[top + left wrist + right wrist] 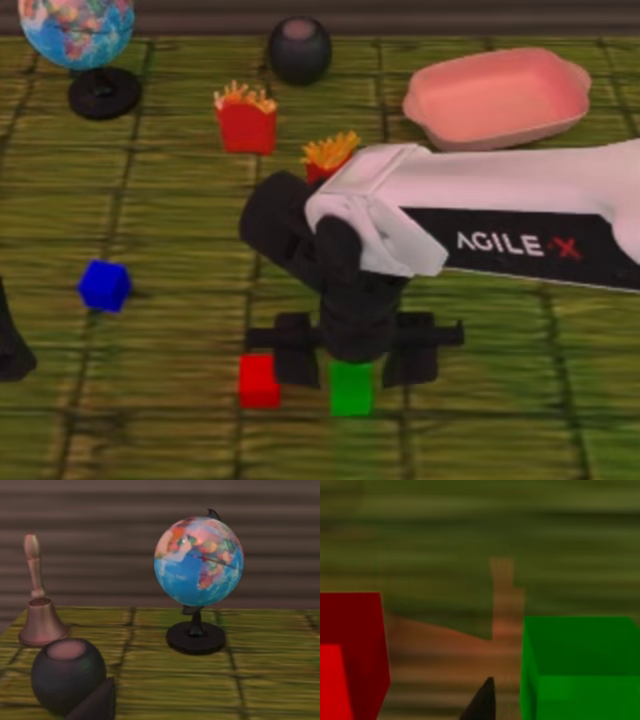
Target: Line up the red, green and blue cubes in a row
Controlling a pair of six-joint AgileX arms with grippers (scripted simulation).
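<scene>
The green cube (351, 389) sits on the mat near the front edge, with the red cube (259, 381) close on its left. My right gripper (353, 362) hangs over the green cube, open, one finger on each side of it and clear of its faces. In the right wrist view the green cube (580, 667) and the red cube (350, 655) rest apart on the mat, with one dark fingertip (484, 702) between them. The blue cube (104, 285) lies alone at the left. My left gripper (10, 350) stays parked at the left edge.
Behind stand a globe (78, 30), a dark round pot (299, 48) and a pink dish (495, 97). Two red fries cartons (245, 118) (328, 155) stand mid-table, the second partly under my right arm. The left wrist view shows a bell (40, 615).
</scene>
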